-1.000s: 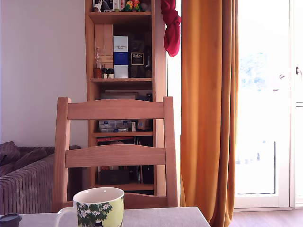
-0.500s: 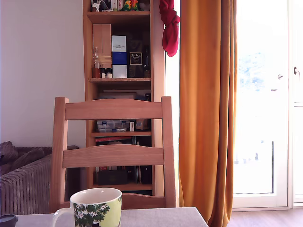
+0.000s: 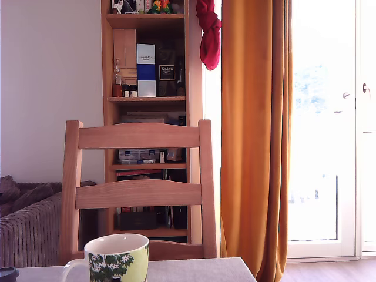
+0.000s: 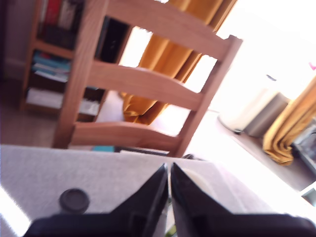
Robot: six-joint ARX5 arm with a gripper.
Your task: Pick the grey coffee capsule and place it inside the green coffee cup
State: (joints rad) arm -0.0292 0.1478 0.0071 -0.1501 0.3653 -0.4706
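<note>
The green coffee cup [image 3: 116,258], pale yellow-green with dark leaves and white flowers, stands on the grey table at the bottom of the exterior view. The grey coffee capsule [image 3: 7,274] sits at that view's bottom left corner, cut by the frame edge. In the wrist view the capsule [image 4: 74,200] is a dark round disc on the table, apart from my gripper [image 4: 166,169]. The black fingers are pressed almost together with nothing between them. A pale rim [image 4: 197,176] just past the fingertips looks like the cup, mostly hidden. The gripper does not show in the exterior view.
A wooden chair [image 3: 138,188] stands right behind the table's far edge [image 3: 194,263]. Behind it are a bookshelf [image 3: 147,88], an orange curtain [image 3: 252,135], a sofa [image 3: 29,229] and a bright glass door.
The whole exterior picture has drifted left and down; the cup and capsule sit a little further left and lower in the frame. Neither has moved on the table.
</note>
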